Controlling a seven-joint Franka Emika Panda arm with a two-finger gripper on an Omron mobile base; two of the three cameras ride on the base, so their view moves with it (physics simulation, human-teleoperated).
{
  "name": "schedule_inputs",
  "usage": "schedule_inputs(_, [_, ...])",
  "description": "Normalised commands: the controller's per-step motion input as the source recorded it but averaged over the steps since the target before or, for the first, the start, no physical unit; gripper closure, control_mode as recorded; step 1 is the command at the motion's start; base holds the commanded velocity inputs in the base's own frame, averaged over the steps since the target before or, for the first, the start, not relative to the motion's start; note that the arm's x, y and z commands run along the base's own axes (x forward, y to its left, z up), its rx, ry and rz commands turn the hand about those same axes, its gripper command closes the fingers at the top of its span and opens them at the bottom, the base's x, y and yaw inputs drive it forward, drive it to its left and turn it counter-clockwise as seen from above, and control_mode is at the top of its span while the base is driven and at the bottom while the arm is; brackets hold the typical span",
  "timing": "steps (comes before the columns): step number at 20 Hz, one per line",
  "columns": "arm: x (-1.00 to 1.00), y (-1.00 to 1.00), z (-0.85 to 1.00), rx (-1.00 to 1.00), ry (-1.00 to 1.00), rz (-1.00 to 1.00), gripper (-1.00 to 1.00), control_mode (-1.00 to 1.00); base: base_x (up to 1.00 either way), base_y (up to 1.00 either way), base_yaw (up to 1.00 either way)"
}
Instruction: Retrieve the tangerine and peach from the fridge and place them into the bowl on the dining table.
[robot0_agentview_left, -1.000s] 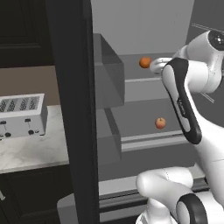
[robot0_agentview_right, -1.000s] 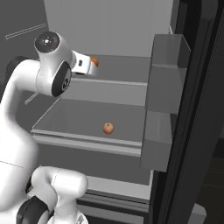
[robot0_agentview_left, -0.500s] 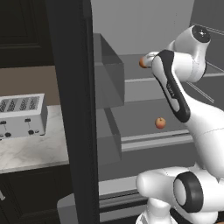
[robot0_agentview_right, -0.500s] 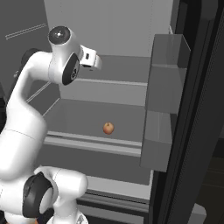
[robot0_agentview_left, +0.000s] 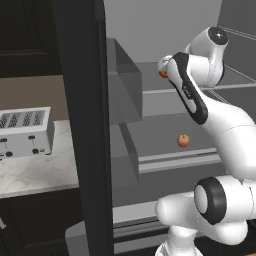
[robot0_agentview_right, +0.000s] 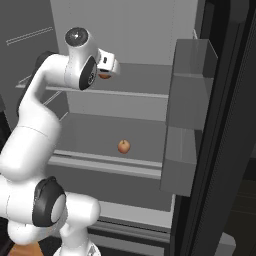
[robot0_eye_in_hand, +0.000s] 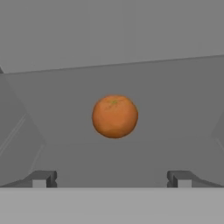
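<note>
The robot is working on the first pick of the task: reaching into the tall black French-door fridge (robot0_agentview_right: 220, 125) for the small, round, plain orange tangerine (robot0_eye_in_hand: 115, 116). Nothing is being held; the two-finger gripper (robot0_eye_in_hand: 111, 178) is standing with its jaws spread wide and empty, its dark fingertips (robot0_eye_in_hand: 43, 178) showing far apart at the bottom of the hand view.

The tangerine is sitting on the upper light grey shelf, centred ahead of the gripper and lined up with the gap between the fingers, but apart from them, not yet between the pads. In the right base view the fruit (robot0_agentview_right: 104, 76) is peeking out just below the hand, near it. The small pinkish-orange peach (robot0_agentview_right: 124, 146) is lying on the shelf below, well apart from the gripper and untouched.

The next move probably calls for advancing the hand straight along its line of sight until the fingers are flanking the tangerine, then closing on it. Being round, it could roll if a finger nudges it first.
</note>
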Motion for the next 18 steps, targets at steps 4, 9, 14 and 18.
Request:
schedule_inputs(4, [0.46,0.00,-0.10,0.00,0.00,0.00,-1.00,-1.00,0.00,0.00,0.00])
schedule_inputs(9, [0.47,0.00,-0.11,0.00,0.00,0.00,-1.00,-1.00,0.00,0.00,0.00])
schedule_inputs(14, [0.45,0.00,-0.10,0.00,0.00,0.00,-1.00,-1.00,0.00,0.00,0.00])
schedule_inputs(18, [0.36,0.00,-0.13,0.00,0.00,0.00,-1.00,-1.00,0.00,0.00,0.00])
